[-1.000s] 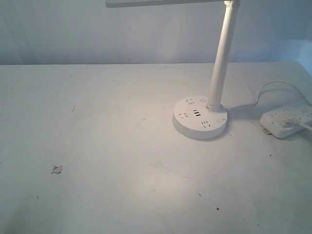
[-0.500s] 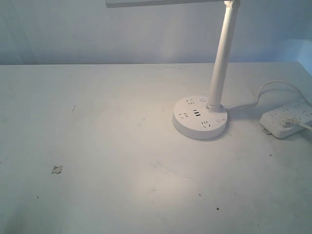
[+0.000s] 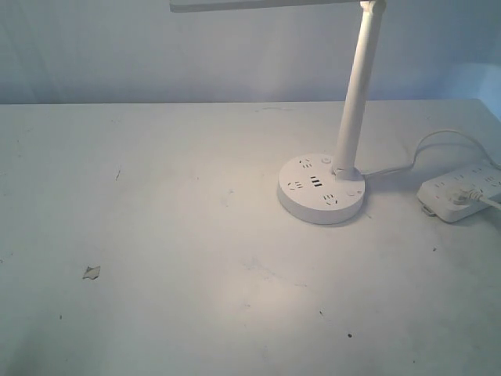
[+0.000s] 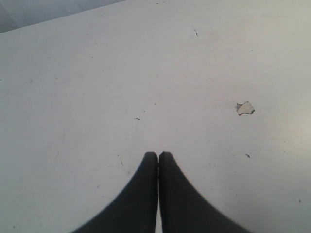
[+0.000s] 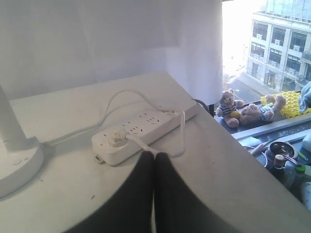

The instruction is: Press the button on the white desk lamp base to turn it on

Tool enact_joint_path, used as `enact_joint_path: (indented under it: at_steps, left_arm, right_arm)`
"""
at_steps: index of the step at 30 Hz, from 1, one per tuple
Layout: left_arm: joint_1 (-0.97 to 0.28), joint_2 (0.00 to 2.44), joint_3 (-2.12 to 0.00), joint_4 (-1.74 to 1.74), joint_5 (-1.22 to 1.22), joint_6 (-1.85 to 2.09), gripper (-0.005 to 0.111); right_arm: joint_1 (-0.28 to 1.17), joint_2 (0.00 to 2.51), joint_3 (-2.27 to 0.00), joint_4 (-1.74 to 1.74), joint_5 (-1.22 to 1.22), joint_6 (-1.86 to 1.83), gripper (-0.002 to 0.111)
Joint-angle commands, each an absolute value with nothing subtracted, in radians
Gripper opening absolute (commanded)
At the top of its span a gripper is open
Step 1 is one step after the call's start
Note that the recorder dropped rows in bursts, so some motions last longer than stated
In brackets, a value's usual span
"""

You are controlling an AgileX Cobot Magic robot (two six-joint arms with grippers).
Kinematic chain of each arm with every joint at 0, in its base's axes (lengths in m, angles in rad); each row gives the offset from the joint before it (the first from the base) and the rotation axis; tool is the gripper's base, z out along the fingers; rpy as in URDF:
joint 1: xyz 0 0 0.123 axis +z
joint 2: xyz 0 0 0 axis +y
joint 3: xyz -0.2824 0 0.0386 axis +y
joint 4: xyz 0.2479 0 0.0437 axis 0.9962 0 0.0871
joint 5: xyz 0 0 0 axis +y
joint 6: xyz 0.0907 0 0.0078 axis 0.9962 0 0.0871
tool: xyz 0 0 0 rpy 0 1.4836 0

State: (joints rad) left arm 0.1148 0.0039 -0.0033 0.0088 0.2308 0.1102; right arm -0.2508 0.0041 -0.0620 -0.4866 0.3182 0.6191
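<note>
We saw no change from the earlier frames: the white desk lamp base point(image 3: 321, 202) stood right of the table's point(image 3: 156, 235) middle, near the power strip point(image 3: 458, 190). Our left gripper point(image 4: 158, 156) and right gripper point(image 5: 154, 156) were pressed together, empty.

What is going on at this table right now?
Nothing is being handled at this moment. The white desk lamp base stands untouched on the table, and no arm shows in the exterior view. The left end effector is shut above bare table near a small scrap. The right end effector is also shut, close to the power strip. A warm patch of light on the table below the lamp head suggests that the lamp may already be on.
</note>
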Motion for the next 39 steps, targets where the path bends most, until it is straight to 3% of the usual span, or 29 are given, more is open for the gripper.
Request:
enact_joint_path:
  at_steps: [1, 10, 20, 39]
  left_arm:
    - [0.115, 0.0, 0.0, 0.008, 0.232, 0.109, 0.0]
    - [0.115, 0.0, 0.0, 0.008, 0.232, 0.109, 0.0]
    - [0.115, 0.0, 0.0, 0.008, 0.232, 0.109, 0.0]
    - [0.115, 0.0, 0.0, 0.008, 0.232, 0.109, 0.0]
  right_arm:
    - [-0.257, 0.0, -0.058, -0.425, 0.305, 0.505, 0.0]
    - [-0.257, 0.0, 0.0, 0.038, 0.229, 0.05, 0.0]
    - [-0.257, 0.0, 0.0, 0.035, 0.362, 0.046, 0.0]
    - [-0.257, 0.0, 0.0, 0.035, 0.368, 0.048, 0.0]
